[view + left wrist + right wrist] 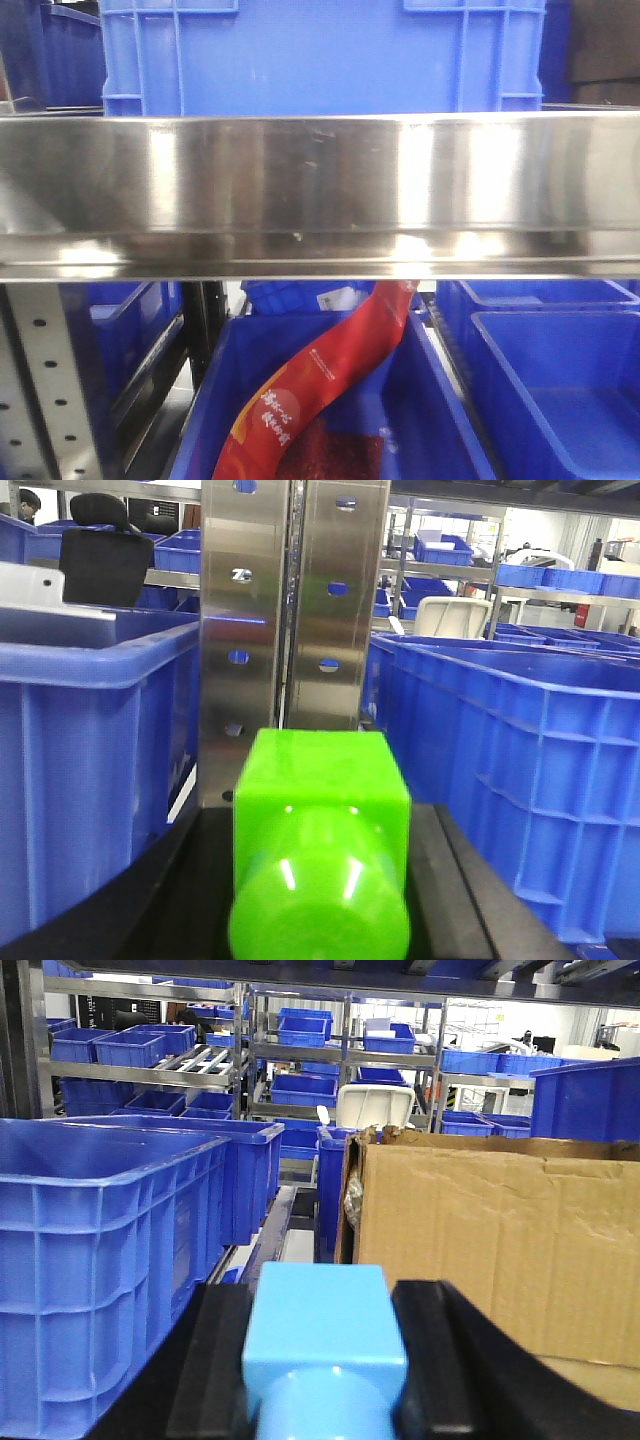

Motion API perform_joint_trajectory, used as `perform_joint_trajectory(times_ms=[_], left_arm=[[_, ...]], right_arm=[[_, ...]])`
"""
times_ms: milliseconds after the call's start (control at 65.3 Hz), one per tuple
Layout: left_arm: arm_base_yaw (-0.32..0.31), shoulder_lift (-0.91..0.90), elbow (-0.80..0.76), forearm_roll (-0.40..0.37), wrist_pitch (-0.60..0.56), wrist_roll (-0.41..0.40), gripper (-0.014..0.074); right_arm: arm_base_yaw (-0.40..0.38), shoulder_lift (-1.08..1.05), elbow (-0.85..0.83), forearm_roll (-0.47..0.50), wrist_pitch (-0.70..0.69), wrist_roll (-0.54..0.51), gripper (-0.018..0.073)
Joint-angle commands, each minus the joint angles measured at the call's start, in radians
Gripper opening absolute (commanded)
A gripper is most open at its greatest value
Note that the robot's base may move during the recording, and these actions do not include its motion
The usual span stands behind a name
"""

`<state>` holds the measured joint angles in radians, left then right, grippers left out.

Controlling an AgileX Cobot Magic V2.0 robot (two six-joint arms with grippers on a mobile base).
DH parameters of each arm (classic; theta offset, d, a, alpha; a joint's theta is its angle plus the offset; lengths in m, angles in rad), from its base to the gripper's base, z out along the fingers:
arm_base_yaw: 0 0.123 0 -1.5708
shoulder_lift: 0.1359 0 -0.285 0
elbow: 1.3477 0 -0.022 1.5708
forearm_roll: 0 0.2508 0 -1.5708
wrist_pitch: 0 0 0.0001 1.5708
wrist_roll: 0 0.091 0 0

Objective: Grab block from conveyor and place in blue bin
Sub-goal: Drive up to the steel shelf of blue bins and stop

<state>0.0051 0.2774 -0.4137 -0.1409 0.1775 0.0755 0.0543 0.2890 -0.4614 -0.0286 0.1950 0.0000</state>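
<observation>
In the left wrist view my left gripper [320, 815] is shut on a bright green block [320, 780], held between its black fingers [200, 880]. In the right wrist view my right gripper [320, 1290] is shut on a light blue block [320, 1325], held between its black fingers [215, 1360]. Blue bins stand close by: one left [90, 760] and one right [510, 760] of the green block, and one [100, 1260] left of the light blue block. The conveyor is out of view in every frame. Neither gripper shows in the front view.
A steel shelf rail [320, 190] crosses the front view, with a blue bin [320, 50] above it. Below it a blue bin [440, 420] holds a red packet [320, 380], beside another bin [560, 390]. A perforated steel post [290, 630] stands ahead of the left gripper. A cardboard box [490, 1240] is right of the right gripper.
</observation>
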Motion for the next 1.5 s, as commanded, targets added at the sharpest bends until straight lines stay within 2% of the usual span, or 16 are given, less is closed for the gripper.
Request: perform_joint_trajectory(times_ms=[0,582,1073,1165,1241,1348,1486], left_arm=[[0.000,-0.004,-0.001,-0.009,-0.016,0.000,-0.0111],[0.000,-0.004,-0.001,-0.009,-0.016,0.000,-0.0111],[0.000,0.000,-0.013,-0.009,-0.107,0.000,-0.0111],[0.000,0.032,-0.087,0.065,-0.044,0.000,-0.0111],[-0.012,0.088,-0.155,0.110,0.014,0.000,-0.0111],[-0.047,0.190,-0.251,0.110,0.033,0.000,-0.0111],[-0.136,0.354,-0.360,0.110,0.033,0.000,-0.0111]], right_arm=[[0.001,-0.003,-0.007,-0.011,-0.023,0.000,-0.0162],[0.001,-0.003,-0.007,-0.011,-0.023,0.000,-0.0162],[0.001,0.001,-0.007,-0.004,-0.053,0.000,-0.0162],[0.001,0.032,-0.032,-0.004,-0.058,0.000,-0.0162],[0.001,0.075,-0.073,-0.004,-0.061,0.000,-0.0162],[0.014,0.176,-0.144,-0.004,-0.091,0.000,-0.0162],[0.080,0.323,-0.244,-0.004,-0.116,0.000,-0.0162]])
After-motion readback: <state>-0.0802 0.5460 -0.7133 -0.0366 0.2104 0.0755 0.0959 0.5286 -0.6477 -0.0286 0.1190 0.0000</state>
